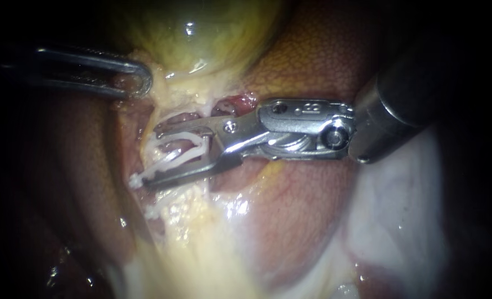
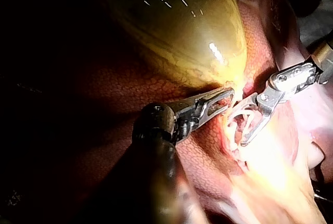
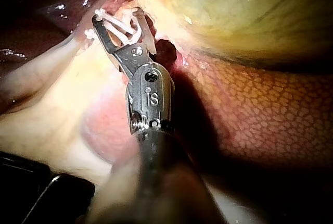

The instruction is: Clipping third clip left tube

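Liver fills the background, with the gallbladder at the far middle. The left instrument comes in far left, jaws pinched on the gallbladder's pale neck. The right instrument has its jaws wide apart, holding an open white clip that straddles the tube just near of that neck.

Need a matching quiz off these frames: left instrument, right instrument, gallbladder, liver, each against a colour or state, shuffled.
1 left instrument
2 right instrument
3 gallbladder
4 liver

A mottled reddish brown
B holds a white clip, not yet closed
C glossy yellow-green
D tip at the pale tissue by the gallbladder's narrow end

Pairs: 1-D, 2-B, 3-C, 4-A
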`<state>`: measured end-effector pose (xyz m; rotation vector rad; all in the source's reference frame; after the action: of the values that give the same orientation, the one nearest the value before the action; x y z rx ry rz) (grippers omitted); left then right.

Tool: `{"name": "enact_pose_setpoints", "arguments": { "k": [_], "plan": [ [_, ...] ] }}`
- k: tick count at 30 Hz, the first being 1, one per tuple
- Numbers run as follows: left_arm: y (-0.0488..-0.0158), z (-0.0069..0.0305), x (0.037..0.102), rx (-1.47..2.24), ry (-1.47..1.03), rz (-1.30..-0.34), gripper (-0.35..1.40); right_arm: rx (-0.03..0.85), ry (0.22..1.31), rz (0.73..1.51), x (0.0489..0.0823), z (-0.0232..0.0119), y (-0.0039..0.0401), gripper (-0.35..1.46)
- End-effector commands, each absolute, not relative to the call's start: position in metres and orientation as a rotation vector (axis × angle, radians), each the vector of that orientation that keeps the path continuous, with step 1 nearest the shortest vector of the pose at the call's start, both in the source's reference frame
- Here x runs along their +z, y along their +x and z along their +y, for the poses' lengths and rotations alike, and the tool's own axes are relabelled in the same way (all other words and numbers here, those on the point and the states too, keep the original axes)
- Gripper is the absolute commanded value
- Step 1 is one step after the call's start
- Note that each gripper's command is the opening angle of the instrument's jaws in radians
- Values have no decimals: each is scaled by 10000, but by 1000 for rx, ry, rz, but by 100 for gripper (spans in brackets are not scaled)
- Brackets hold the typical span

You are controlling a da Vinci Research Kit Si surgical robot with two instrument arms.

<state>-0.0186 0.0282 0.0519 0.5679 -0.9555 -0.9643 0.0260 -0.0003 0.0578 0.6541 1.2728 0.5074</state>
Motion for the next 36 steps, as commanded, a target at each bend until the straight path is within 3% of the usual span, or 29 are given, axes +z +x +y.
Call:
{"name": "enact_pose_setpoints", "arguments": {
  "k": [1, 17, 25, 36],
  "plan": [
    [-186, 282, 519, -965, 567, -955, -35, 507, 654, 1273, 578, -3, 260, 48],
    [-186, 281, 519, -965, 567, -955, -35, 501, 657, 1275, 550, -13, 222, 48],
    [-187, 282, 520, -965, 567, -955, -35, 511, 641, 1292, 525, 7, 184, 48],
    [-187, 282, 520, -965, 567, -956, -35, 505, 627, 1291, 549, 2, 182, 48]
  ]
}}
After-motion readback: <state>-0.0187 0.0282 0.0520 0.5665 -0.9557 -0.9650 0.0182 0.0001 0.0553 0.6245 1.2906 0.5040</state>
